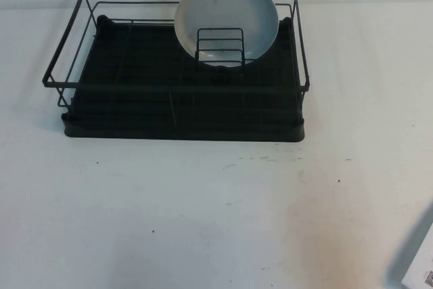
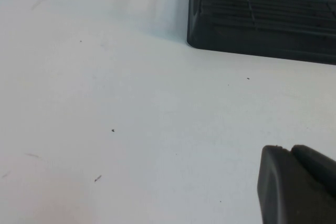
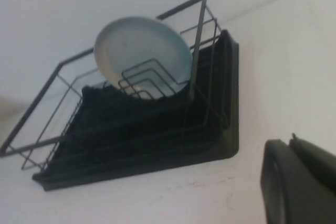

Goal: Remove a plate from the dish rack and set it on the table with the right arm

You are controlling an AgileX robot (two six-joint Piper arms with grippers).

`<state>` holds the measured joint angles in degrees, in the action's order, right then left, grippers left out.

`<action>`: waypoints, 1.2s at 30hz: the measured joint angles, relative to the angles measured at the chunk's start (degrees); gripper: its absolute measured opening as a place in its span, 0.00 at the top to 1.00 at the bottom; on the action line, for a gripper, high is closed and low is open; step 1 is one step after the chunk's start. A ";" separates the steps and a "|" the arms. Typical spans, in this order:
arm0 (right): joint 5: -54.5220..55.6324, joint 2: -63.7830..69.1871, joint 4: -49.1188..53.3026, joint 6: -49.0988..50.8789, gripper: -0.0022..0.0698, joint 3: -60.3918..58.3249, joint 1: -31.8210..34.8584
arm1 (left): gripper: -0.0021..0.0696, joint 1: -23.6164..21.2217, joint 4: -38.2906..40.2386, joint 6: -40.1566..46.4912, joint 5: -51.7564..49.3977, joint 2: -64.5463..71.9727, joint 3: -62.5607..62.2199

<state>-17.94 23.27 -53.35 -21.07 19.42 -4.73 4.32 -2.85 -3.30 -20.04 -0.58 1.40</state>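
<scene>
The plate [image 1: 226, 15] stands on edge in the far right part of the dish rack [image 1: 183, 109], leaning back against the rack's rear wire and propped behind the small upright wire divider [image 1: 220, 45]. The rack sits at the far middle of the white table [image 1: 203, 214].

The right gripper [image 3: 299, 182] shows only as a dark rounded part at the edge of the right wrist view, held above the table on the rack's near right side and well apart from the plate [image 3: 142, 56]; it is closed, and nothing is seen in its hold.

The left gripper [image 2: 296, 184] likewise appears as a dark corner in the left wrist view, over bare table [image 2: 131, 119] near the rack's [image 2: 262, 19] near left corner; it is closed too.

At the table's near right edge a pale object with a printed code [image 1: 423, 272] pokes into the high view.
</scene>
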 joint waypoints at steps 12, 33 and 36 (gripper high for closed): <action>-9.47 29.82 1.10 -13.25 1.00 23.70 0.00 | 0.98 0.00 0.00 0.00 0.00 0.00 0.00; -19.41 53.52 2.69 -16.59 1.00 47.11 -0.35 | 0.98 0.00 0.00 0.00 0.00 0.00 0.00; -19.53 59.20 3.84 -18.49 1.00 54.93 -1.89 | 0.98 0.00 0.00 0.00 0.00 0.00 0.00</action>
<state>-37.46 82.48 -49.51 -39.57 74.36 -6.62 4.32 -2.85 -3.30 -20.04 -0.58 1.40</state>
